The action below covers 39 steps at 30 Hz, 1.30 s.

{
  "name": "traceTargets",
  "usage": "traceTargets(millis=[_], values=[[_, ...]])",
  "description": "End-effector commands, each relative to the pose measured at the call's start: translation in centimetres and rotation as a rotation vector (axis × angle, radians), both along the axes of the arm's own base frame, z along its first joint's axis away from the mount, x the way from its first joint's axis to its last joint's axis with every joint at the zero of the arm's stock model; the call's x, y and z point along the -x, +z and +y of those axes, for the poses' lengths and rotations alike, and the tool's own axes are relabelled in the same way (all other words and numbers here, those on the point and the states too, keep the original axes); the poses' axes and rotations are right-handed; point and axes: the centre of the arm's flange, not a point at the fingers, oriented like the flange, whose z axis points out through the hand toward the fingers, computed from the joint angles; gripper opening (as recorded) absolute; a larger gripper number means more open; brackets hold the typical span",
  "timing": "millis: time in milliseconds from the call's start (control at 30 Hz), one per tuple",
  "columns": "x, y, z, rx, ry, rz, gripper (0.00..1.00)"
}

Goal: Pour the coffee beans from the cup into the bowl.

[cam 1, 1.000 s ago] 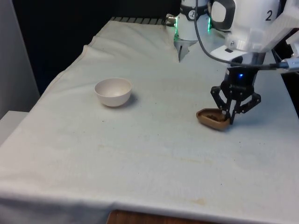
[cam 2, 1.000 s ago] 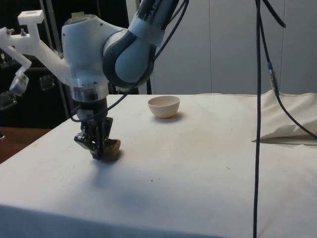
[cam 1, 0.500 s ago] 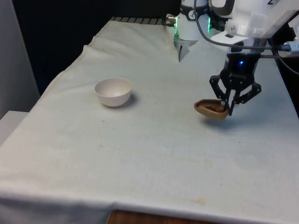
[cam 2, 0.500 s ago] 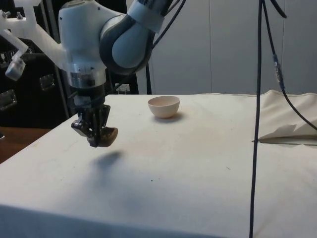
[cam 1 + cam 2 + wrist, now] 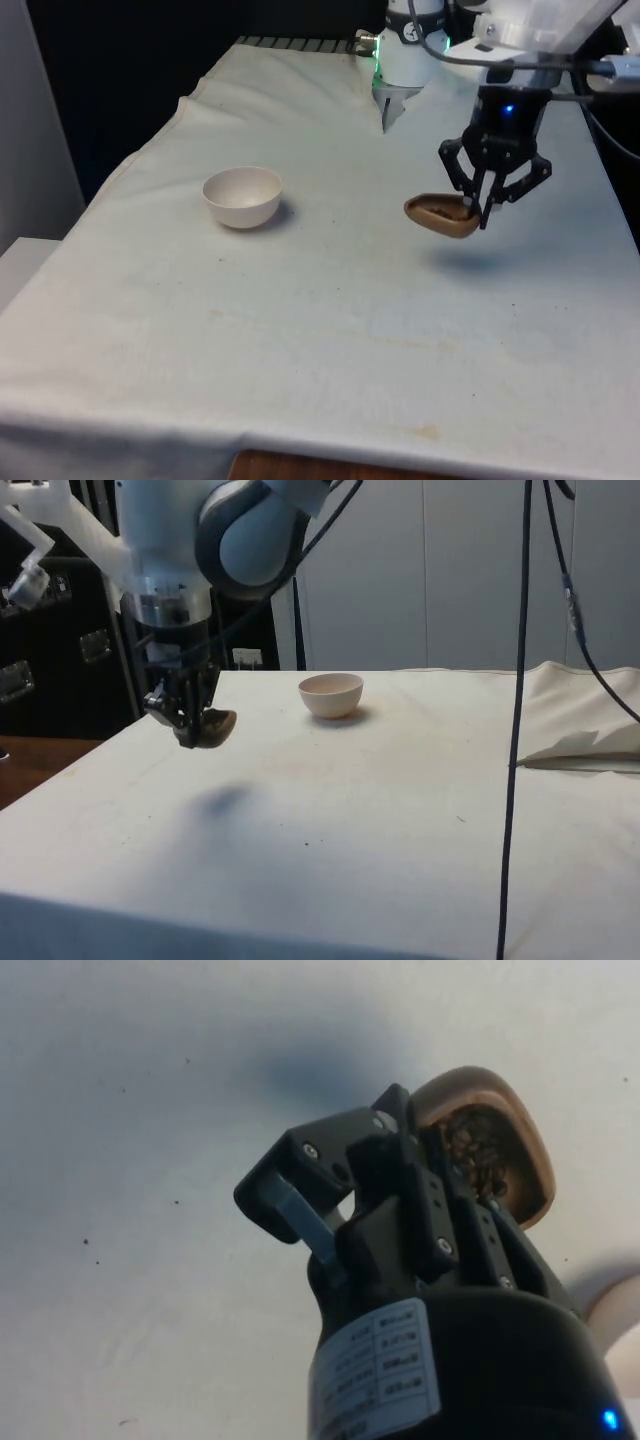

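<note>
One second is all it took for the small brown wooden cup [image 5: 441, 214] to go from sitting on the white cloth-covered table [image 5: 320, 340] to hanging well clear of it. You can see its shadow lying apart from it on the cloth in both the front and side views, so it's properly airborne now. It has also drifted a bit toward the front view's left, which is the way it needs to go.

The black two-finger tool [image 5: 478, 210] is clamped on the cup's rim at the edge nearest the arm, one finger inside and one outside as far as I can tell from the wrist view. The dark coffee beans [image 5: 478, 1152] are piled inside, and though the cup looks tilted, lower at the end by the fingers, I'd say nothing has spilled. I can't spot any loose beans on the cloth, but they'd be tiny.

The round cream-coloured bowl [image 5: 242, 195] sits upright on the table, well apart from the cup, off toward the front view's left. It looks empty.

So my read: pick-up done, lift done, carry just starting. What's left is getting the cup over the bowl and tipping it. Since the grip is only on one edge of the rim, I'd watch for the cup swinging or tilting further during the move.
</note>
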Motion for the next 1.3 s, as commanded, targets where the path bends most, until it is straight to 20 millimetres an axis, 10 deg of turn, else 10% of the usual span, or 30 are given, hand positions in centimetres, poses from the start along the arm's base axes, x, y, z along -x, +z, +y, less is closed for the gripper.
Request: traceTargets(millis=[0,1267], values=[[0.1,0.6,-0.3,-0.005,0.000,0.002,0.00],[1.2,7.4,-7.2,0.043,-0.016,-0.053,0.00]])
